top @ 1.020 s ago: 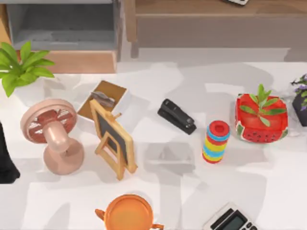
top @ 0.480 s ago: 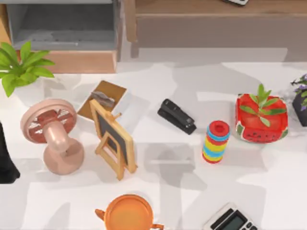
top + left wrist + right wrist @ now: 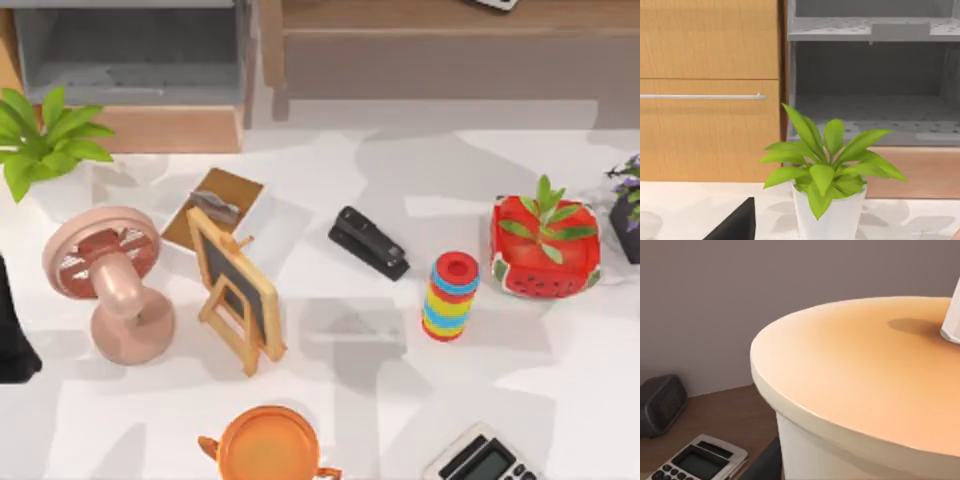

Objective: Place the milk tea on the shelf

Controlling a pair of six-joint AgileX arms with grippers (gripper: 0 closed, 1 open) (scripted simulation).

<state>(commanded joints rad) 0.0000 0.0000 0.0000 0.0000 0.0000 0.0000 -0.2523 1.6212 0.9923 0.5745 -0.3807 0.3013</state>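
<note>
The milk tea [image 3: 865, 390] is a white cup with a flat orange lid and a white straw [image 3: 952, 320], seen very close in the right wrist view. It stands over the brown wooden shelf [image 3: 725, 415]. A dark finger [image 3: 762, 462] of my right gripper lies against the cup's wall, shut on it. In the top view the shelf [image 3: 420, 20] runs along the back right. My left arm [image 3: 12, 335] is parked at the table's left edge, and a dark part of my left gripper [image 3: 735, 227] points at a potted plant.
A calculator [image 3: 695, 460] and a dark rounded box [image 3: 660, 405] lie on the shelf near the cup. On the table are a pink fan [image 3: 110, 280], a small chalkboard [image 3: 235, 290], a stapler [image 3: 368, 242], a striped cup [image 3: 450, 295], a red planter [image 3: 545, 245] and an orange pot [image 3: 268, 445].
The things on the table have not moved. Only the shadows across the table's middle and back have shifted a little.
</note>
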